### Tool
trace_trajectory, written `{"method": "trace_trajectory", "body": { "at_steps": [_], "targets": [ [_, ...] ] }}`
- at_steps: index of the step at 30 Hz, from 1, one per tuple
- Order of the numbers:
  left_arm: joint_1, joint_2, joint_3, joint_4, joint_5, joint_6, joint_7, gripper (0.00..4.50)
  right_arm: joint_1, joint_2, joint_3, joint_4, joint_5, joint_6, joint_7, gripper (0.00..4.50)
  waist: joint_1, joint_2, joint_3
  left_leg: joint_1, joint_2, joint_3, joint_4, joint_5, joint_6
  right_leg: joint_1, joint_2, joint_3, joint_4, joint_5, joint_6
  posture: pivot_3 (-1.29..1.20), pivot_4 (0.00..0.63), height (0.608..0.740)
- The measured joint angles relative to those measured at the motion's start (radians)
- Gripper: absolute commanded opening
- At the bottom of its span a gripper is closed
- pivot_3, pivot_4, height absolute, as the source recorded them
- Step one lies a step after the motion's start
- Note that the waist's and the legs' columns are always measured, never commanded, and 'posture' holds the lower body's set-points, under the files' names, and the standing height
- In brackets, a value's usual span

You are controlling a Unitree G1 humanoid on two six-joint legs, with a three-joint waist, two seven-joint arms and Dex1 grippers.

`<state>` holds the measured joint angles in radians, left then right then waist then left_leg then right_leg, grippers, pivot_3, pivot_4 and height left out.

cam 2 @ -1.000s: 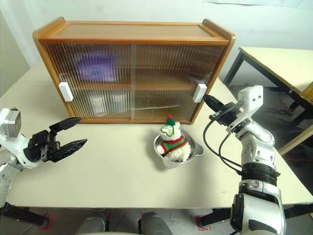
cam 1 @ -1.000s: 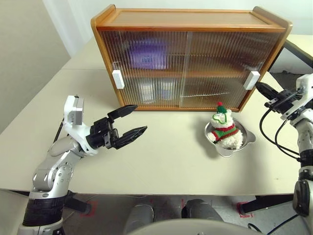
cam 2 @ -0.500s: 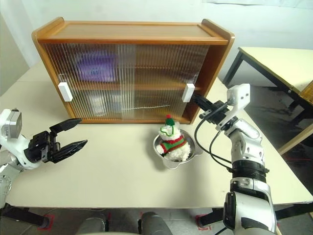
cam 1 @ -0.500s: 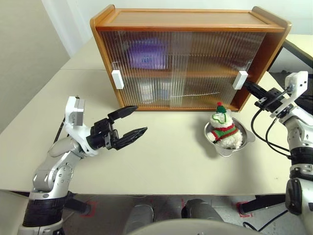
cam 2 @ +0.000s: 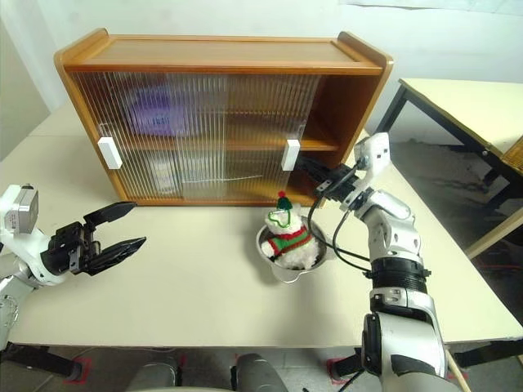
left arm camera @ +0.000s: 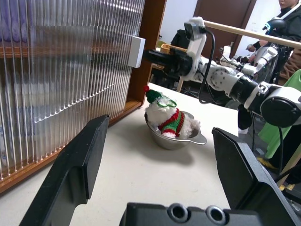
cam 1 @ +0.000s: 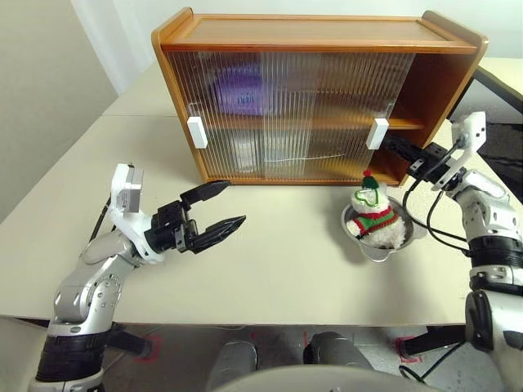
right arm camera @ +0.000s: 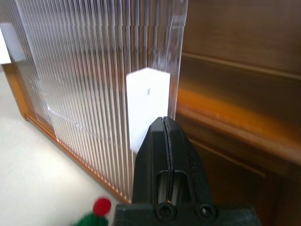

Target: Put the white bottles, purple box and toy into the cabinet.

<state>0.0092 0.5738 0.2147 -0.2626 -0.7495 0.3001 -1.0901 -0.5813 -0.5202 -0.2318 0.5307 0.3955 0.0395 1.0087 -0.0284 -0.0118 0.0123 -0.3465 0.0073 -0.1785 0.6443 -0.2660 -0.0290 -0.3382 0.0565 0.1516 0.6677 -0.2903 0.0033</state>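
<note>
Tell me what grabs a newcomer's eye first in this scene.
The big wooden cabinet at the back of the table, its right sliding door pushed partly aside, with the shut right gripper against its white handle. In front sits the striped snowman toy in a steel bowl. Nearer on the left, the left gripper hovers wide open over the table.

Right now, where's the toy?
The toy sits in the steel bowl on the table's right side, in front of the cabinet's opened right end.
</note>
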Motion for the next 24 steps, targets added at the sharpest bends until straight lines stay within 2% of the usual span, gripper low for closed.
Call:
{"method": "trace_trajectory", "body": {
  "at_steps": [16,24],
  "targets": [
    [0.004,-0.003,-0.007,0.016,0.017,-0.013,-0.008,4.5,-0.046,0.033,0.052,-0.005,-0.002,0.029,0.043,0.03,0.008,0.0,0.0,0.0,0.0,0.0,0.0,0.0,0.0,-0.001,0.0,-0.001,0.0,0.0,-0.001,-0.02,0.0,0.74],
    [0.003,-0.004,-0.007,0.03,0.024,-0.023,-0.011,4.5,-0.095,0.084,0.071,0.031,-0.006,0.029,0.05,0.03,0.007,0.0,0.0,0.0,0.001,0.0,0.0,0.0,0.0,-0.002,0.0,-0.001,0.001,0.001,-0.002,-0.02,0.0,0.74]
  ]
}}
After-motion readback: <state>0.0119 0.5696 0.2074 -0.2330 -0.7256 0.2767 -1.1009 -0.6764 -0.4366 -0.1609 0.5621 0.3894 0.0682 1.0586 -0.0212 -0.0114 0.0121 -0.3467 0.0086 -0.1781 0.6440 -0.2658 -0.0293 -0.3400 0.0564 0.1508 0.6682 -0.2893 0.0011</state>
